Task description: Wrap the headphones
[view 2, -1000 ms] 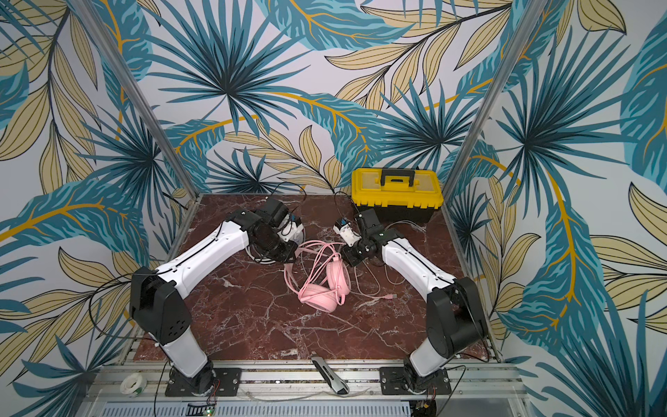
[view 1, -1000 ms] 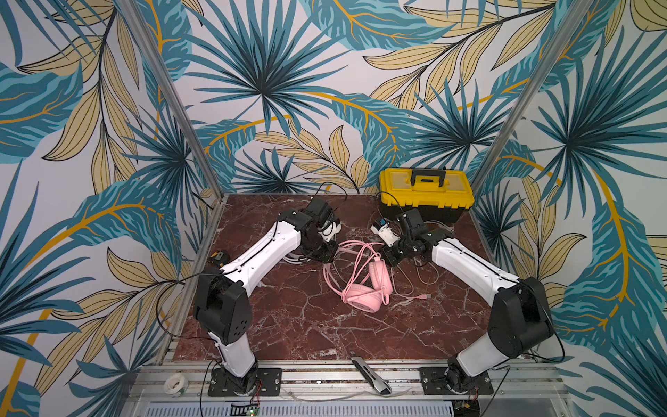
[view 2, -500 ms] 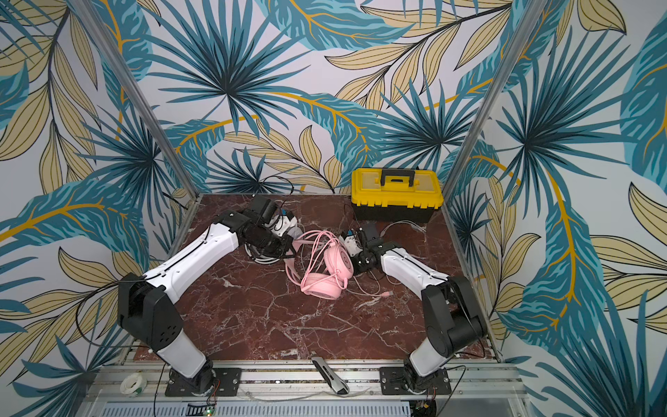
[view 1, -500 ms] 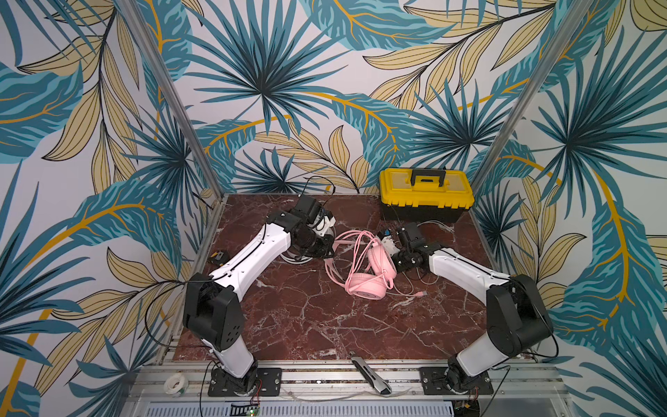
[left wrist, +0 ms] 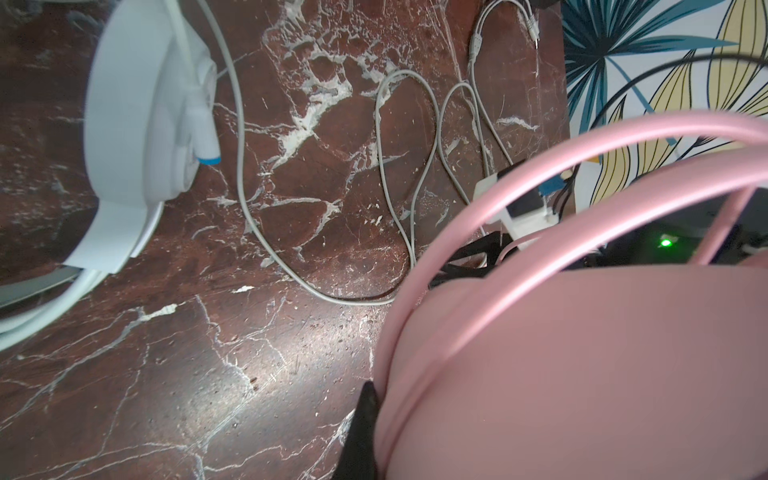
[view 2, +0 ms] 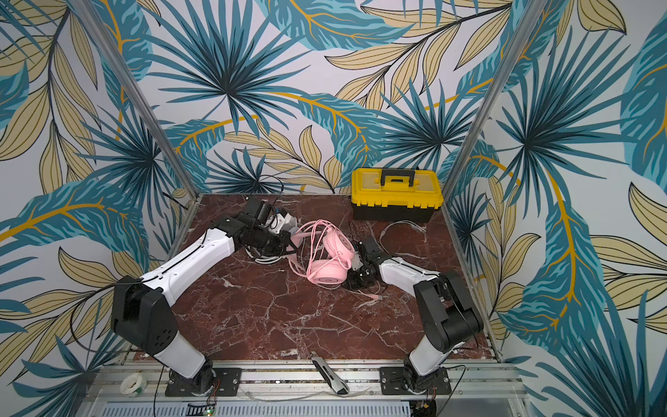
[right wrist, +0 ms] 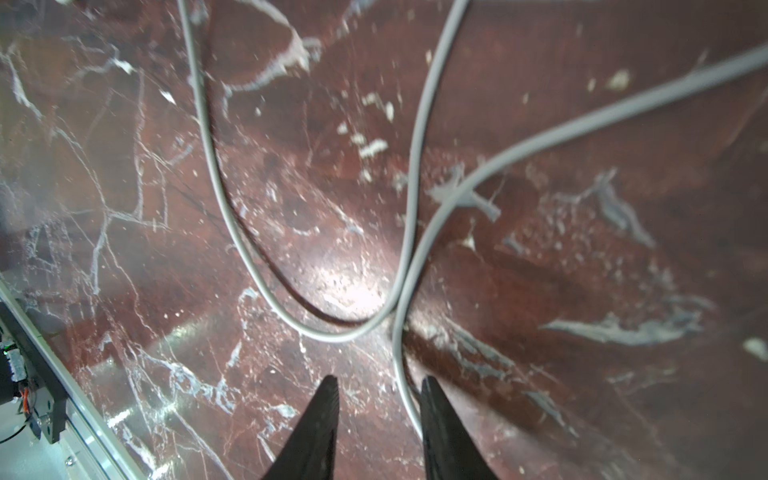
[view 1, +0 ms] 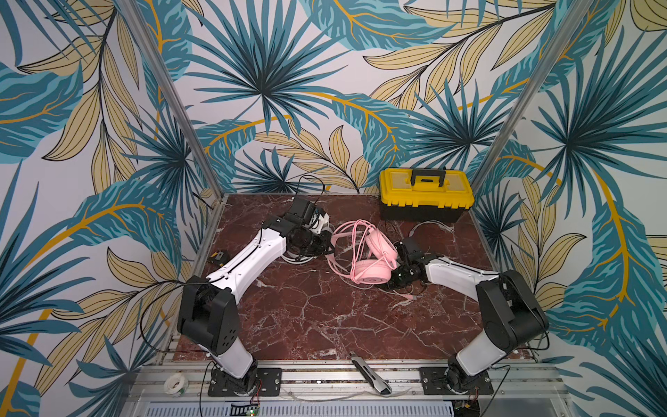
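Status: seeing pink headset (view 1: 371,260) propped just ahead of left gripper (view 1: 326,241), headband arching toward it, cups toward right gripper (right wrist: 379,384). Reading left gripper as clenched on that headband. Finding grey cable (right wrist: 409,232) threading between right gripper's parted, empty fingers, long axis running straight ahead. Judging right arm nearer for the pinch. Noting white headset (left wrist: 133,104) lying beside left gripper.

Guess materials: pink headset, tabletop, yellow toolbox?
pink headset: probably smooth plastic, soft satin sheen.
tabletop: red-brown marble look, white veins, glossy glare spot; may be printed laminate.
yellow toolbox: moulded plastic, semi-gloss, black base and handle.
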Tool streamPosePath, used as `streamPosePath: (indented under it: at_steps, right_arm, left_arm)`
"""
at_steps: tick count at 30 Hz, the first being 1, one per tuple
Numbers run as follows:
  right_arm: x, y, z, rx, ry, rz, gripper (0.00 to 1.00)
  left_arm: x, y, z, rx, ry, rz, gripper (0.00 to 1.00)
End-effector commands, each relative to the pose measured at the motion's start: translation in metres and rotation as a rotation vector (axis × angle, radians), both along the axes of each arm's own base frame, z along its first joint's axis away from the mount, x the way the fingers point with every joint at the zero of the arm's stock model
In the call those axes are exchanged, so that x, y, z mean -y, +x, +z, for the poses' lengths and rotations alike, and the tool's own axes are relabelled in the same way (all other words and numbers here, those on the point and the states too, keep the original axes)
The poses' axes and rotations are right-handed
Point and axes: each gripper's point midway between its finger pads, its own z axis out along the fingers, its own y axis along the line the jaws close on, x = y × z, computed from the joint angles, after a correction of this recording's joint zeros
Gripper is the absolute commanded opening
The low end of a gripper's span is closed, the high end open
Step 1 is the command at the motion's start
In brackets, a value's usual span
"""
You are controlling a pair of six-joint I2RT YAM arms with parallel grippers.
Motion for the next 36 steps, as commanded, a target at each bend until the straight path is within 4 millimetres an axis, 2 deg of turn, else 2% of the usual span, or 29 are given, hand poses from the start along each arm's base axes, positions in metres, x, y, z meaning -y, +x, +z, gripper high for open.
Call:
streamPosePath:
  at_steps: [1,8,14,16,25,30,36]
  right_arm:
    - [0.0,-0.008,0.002,-0.009,0.033,-0.022,0.35]
    - [0.001,-0.022,-0.003,-0.049,0.051,-0.035,0.29]
    - [0.003,-0.032,-0.006,-0.07,0.062,-0.053,0.28]
    - [0.003,-0.033,-0.003,-0.056,0.074,-0.059,0.28]
    - [0.001,-0.039,0.009,-0.042,0.103,-0.052,0.11]
    - [0.0,-0.043,0.006,-0.055,0.114,-0.054,0.1]
    - [-0.002,-0.038,0.002,-0.061,0.118,-0.072,0.06]
  left_arm:
    - [0.008,0.005,0.035,0.063,-0.117,0.024,0.0]
    - [0.012,0.013,0.04,0.059,-0.171,0.067,0.0]
    - [0.012,0.017,0.041,0.06,-0.18,0.09,0.0]
    - [0.011,0.018,0.042,0.062,-0.18,0.099,0.0]
    - [0.007,0.027,0.049,0.075,-0.197,0.145,0.0]
    - [0.008,0.028,0.048,0.067,-0.204,0.15,0.0]
    - [0.006,0.024,0.038,0.044,-0.202,0.152,0.0]
